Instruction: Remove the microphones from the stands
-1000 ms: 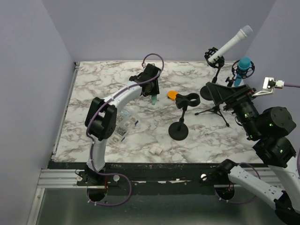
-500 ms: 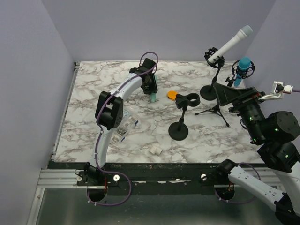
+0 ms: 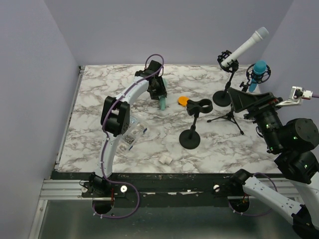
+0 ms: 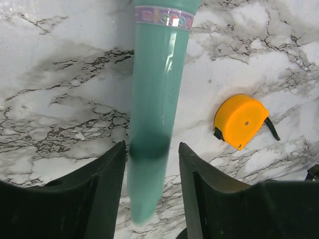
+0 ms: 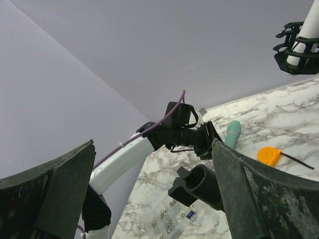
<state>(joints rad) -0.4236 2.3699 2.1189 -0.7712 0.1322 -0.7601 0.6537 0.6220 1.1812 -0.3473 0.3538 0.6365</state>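
A teal microphone [image 3: 163, 104] lies on the marble table; it also shows in the left wrist view [image 4: 157, 74] and the right wrist view [image 5: 232, 132]. My left gripper [image 3: 159, 93] is low over it and open, its fingers either side of the handle [image 4: 152, 149] with small gaps. The black round-base stand [image 3: 191, 137] stands mid-table, its clip [image 3: 200, 105] empty, and the clip shows close in the right wrist view [image 5: 199, 186]. My right gripper [image 3: 247, 102] is raised at the right, wide open and empty [image 5: 154, 199].
An orange tape measure [image 3: 183, 101] lies between microphone and clip. A white microphone [image 3: 244, 47] and a blue one [image 3: 259, 69] stand in shock mounts at the back right. A bag of screws [image 3: 132, 135] and a small white piece [image 3: 166, 160] lie near the front.
My left arm has swung and its gripper has lowered the teal microphone onto the table and begun to open. My right arm has moved a little to the right.
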